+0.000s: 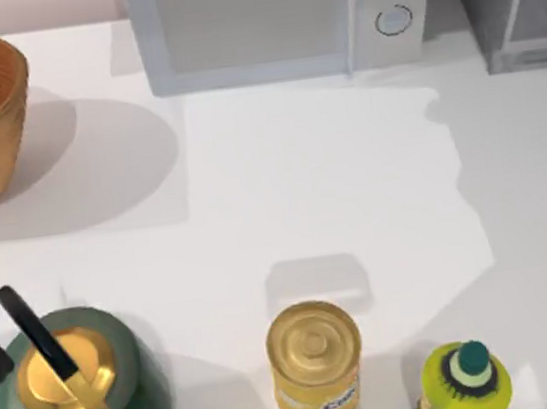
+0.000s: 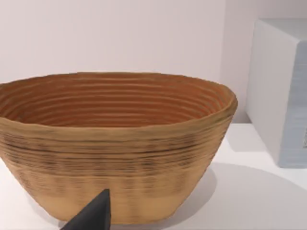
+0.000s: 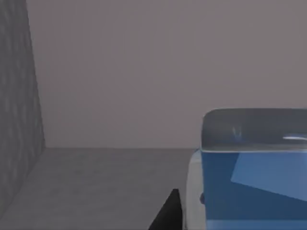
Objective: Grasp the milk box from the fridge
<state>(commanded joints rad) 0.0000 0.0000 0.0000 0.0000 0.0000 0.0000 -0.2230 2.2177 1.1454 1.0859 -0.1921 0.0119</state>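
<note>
The right gripper is reaching inside the fridge [image 1: 514, 1], the dark grey cabinet standing at the table's [image 1: 332, 187] far right corner beside the microwave [image 1: 279, 17]. In the right wrist view one dark fingertip [image 3: 168, 213] is showing low in the frame, and the milk box [image 3: 254, 177] is standing just beside it on the fridge floor, upright, blue with a pale top, close in front of the hand and off to one side of that finger. Whether the fingers are spread or closed around anything cannot be told; the carton appears untouched. The hand seems to be lining up level with the carton's side so the fingers can straddle it, though it probably needs to shift sideways first.

The left gripper is idling, one dark fingertip [image 2: 93, 215] pointing at the woven basket [image 2: 115, 143] just ahead of it, with the green kettle [image 1: 71, 387] near its arm. Its finger spacing cannot be told either.
</note>
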